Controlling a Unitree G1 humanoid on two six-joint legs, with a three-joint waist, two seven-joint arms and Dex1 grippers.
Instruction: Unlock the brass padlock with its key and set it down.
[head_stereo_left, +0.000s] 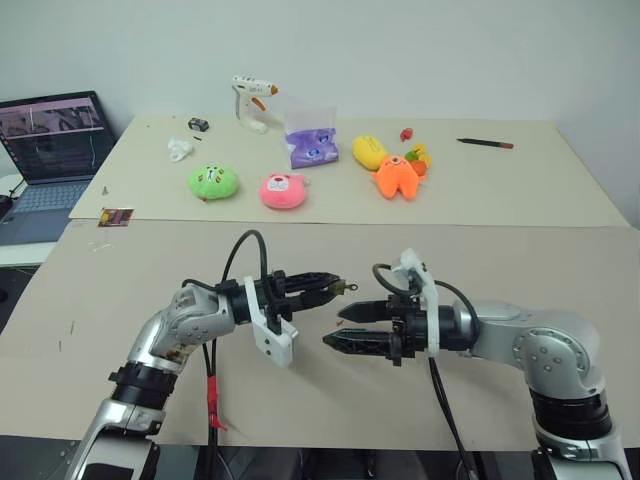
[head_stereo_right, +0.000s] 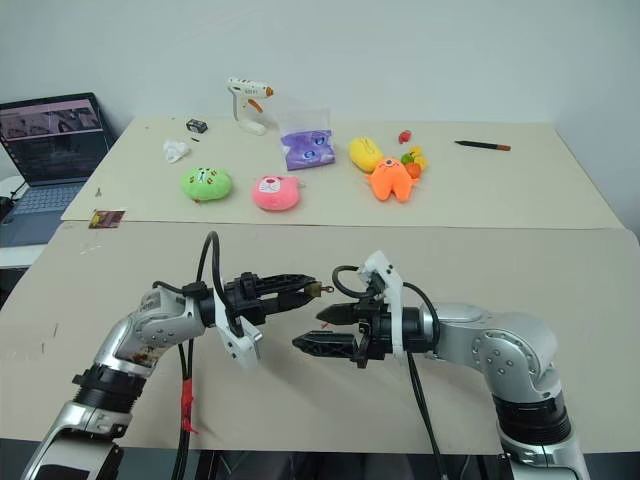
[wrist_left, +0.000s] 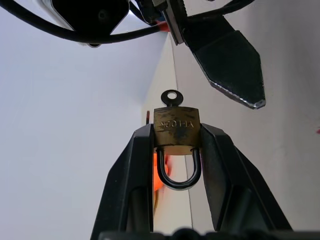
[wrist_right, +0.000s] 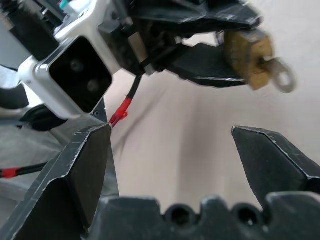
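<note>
Left hand (wrist_left: 176, 145) clamping small brass padlock (wrist_left: 176, 129), slim metal key (wrist_left: 171, 97) inserted; right hand (head_stereo_left: 345, 327) gaping wide nearby.

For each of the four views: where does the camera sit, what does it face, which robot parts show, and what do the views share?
Head pair: look forward and down over both arms and the table.
Left wrist: along the left gripper, shut on the brass padlock, the key in it.
Right wrist: between the open right gripper fingers toward the left gripper.
Shared: padlock and key.
</note>
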